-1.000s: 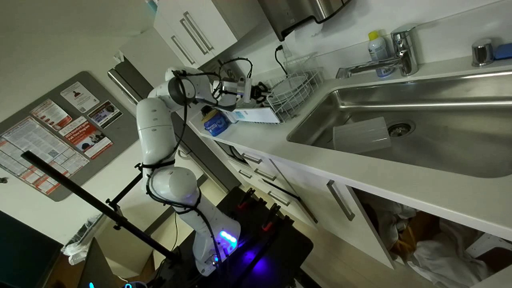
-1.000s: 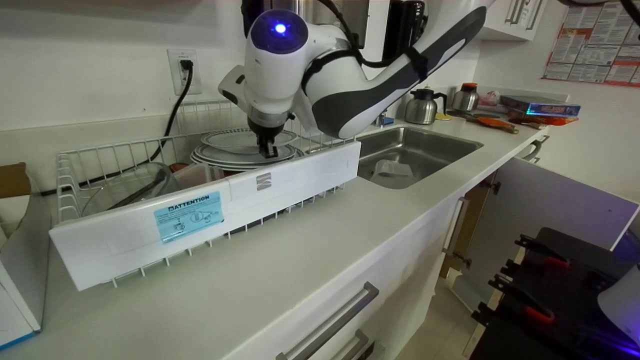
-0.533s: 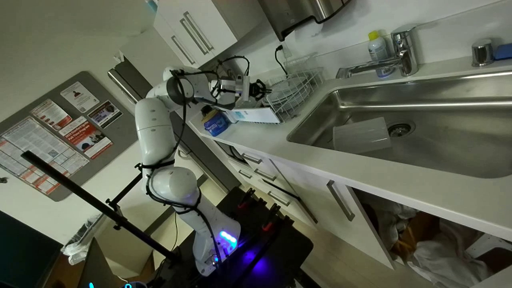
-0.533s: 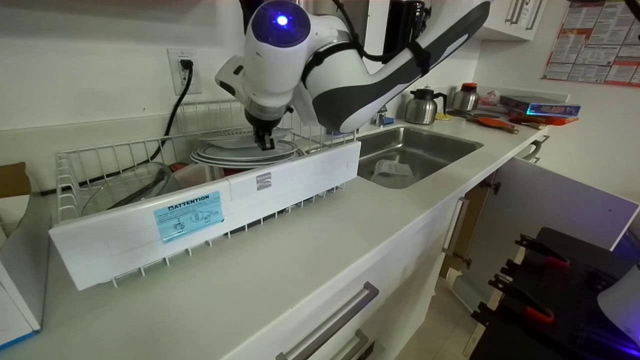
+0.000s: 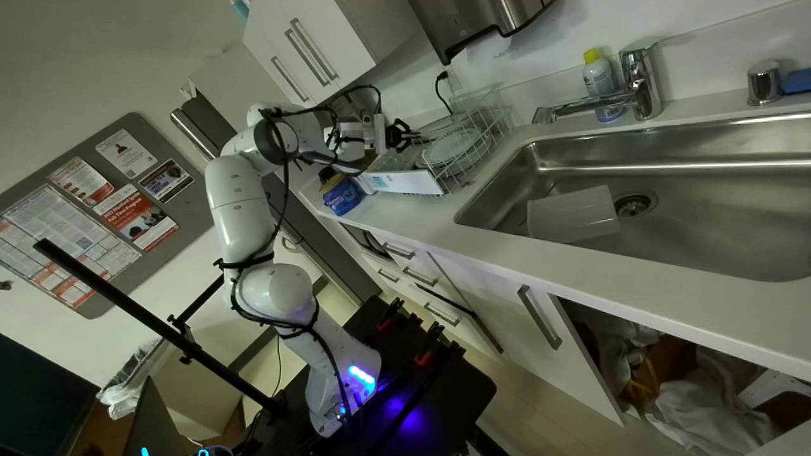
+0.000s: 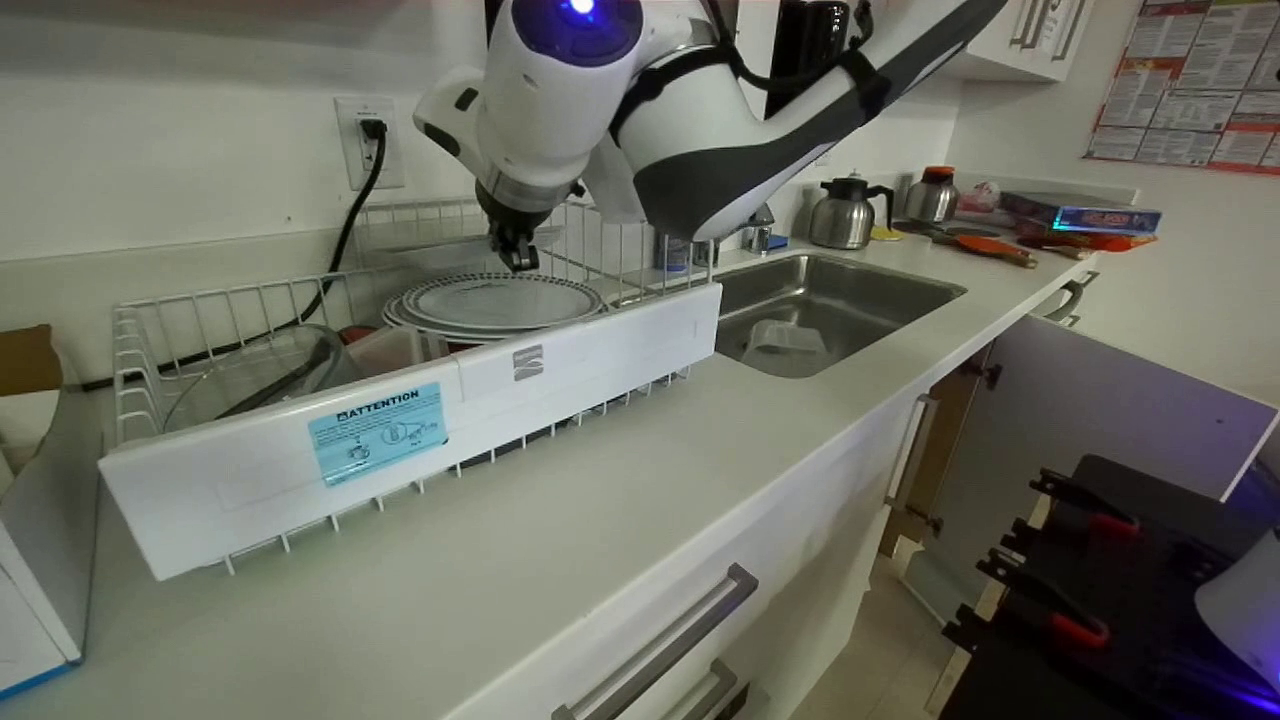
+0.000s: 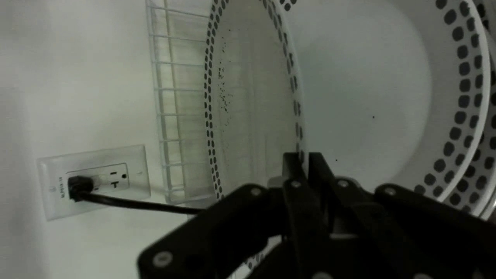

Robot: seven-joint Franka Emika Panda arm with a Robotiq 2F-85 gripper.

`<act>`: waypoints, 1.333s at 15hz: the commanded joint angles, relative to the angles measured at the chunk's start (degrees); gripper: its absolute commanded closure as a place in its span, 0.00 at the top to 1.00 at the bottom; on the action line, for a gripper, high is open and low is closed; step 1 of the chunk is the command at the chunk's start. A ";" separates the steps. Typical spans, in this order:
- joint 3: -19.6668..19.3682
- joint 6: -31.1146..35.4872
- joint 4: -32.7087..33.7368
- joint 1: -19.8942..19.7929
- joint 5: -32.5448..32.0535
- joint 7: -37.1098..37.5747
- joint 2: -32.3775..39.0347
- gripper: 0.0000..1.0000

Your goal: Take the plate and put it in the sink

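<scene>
My gripper (image 7: 305,161) is shut on the rim of the plate (image 7: 252,89), a pale plate with dark dots round its edge. In the wrist view the plate is tilted and seen nearly edge-on. In an exterior view the plate (image 6: 440,256) is raised over the dish rack, partly behind the gripper (image 6: 516,258). The gripper also shows beside the rack in an exterior view (image 5: 413,135). More plates (image 6: 505,302) lie stacked in the rack below. The stainless steel sink (image 5: 716,209) is beyond the rack and also shows in an exterior view (image 6: 850,312).
The white wire dish rack (image 6: 610,335) also holds a glass bowl (image 6: 265,375). A translucent container (image 5: 573,215) lies in the sink near the drain. The faucet (image 5: 643,88) and a yellow-capped bottle (image 5: 597,79) stand behind it. A black cord (image 7: 143,204) runs from the wall outlet.
My gripper has risen with the plate and drawn back from the sink side. The held plate has come off the stack, and the top of the remaining stack now shows.
</scene>
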 commanded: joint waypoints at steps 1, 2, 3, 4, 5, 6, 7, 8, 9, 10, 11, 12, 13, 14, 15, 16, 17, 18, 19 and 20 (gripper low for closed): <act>0.17 -2.31 -3.94 1.34 -5.38 2.70 -6.20 0.02; 0.42 -2.64 -4.46 1.49 -6.25 2.67 -7.01 0.02; 0.68 -3.03 -5.09 1.55 -7.12 2.54 -7.91 0.02; 0.91 -3.55 -5.76 1.63 -8.07 2.45 -8.89 0.02; 1.31 -4.27 -6.43 1.53 -8.51 1.82 -9.91 0.02; 1.67 -4.82 -7.30 1.42 -9.17 1.84 -10.90 0.02; 2.07 -5.78 -8.27 1.27 -9.47 1.51 -12.13 0.02; 2.50 -6.70 -9.38 1.09 -9.78 1.34 -13.39 0.02; 2.88 -7.61 -10.57 0.90 -9.81 1.24 -14.71 0.02; 3.27 -8.44 -11.82 0.62 -9.51 1.11 -15.99 0.02; 3.68 -9.33 -13.01 0.25 -8.67 0.62 -17.18 0.02; 3.97 -10.39 -14.38 0.01 -8.57 0.67 -18.44 0.02; 4.24 -11.52 -15.99 -0.33 -8.27 0.83 -19.92 0.02; 4.45 -12.80 -17.60 -0.61 -8.05 1.21 -21.37 0.02; 4.67 -13.85 -19.18 -1.01 -7.44 1.44 -22.84 0.02; 4.87 -14.72 -20.84 -1.51 -6.59 1.73 -24.29 0.02; 5.08 -15.62 -22.09 -1.94 -5.60 1.70 -25.45 0.02; 5.23 -16.13 -23.72 -2.54 -4.47 2.03 -26.76 0.02; 5.35 -16.66 -25.20 -3.05 -3.38 2.41 -27.93 0.02; 5.53 -17.06 -26.41 -3.50 -2.20 2.53 -29.00 0.02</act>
